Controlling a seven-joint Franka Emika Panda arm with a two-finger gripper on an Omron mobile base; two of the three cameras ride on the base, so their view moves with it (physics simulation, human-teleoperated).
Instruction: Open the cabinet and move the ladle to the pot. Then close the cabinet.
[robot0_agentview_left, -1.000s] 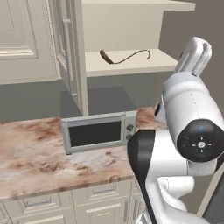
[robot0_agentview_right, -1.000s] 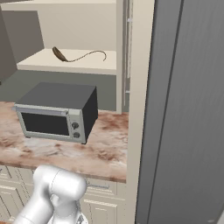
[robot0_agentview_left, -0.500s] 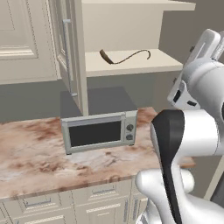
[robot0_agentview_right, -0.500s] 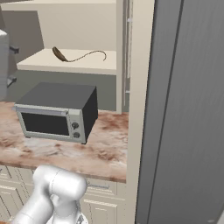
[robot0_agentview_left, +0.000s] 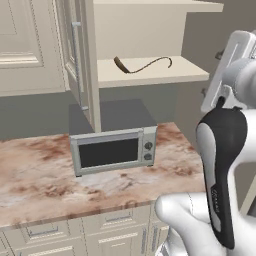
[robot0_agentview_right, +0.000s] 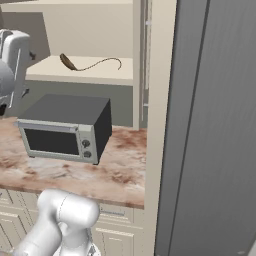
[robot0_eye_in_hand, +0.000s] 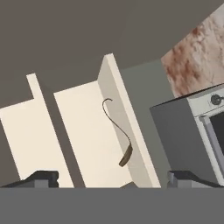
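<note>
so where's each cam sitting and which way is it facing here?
Left base view: behind the arm to its left, facing forward and down at the open cabinet, the ladle on its shelf, the microwave; arm at right.
Right base view: behind to the right, same scene; arm at lower left, hand at the left edge.
Hand view: on the hand, rolled, looking along the open gripper at the ladle; fingers at the bottom.
Shared by all: ladle, shelf, microwave.

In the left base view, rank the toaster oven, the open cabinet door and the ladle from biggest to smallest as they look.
1. cabinet door, cut off at the top
2. toaster oven
3. ladle
</note>
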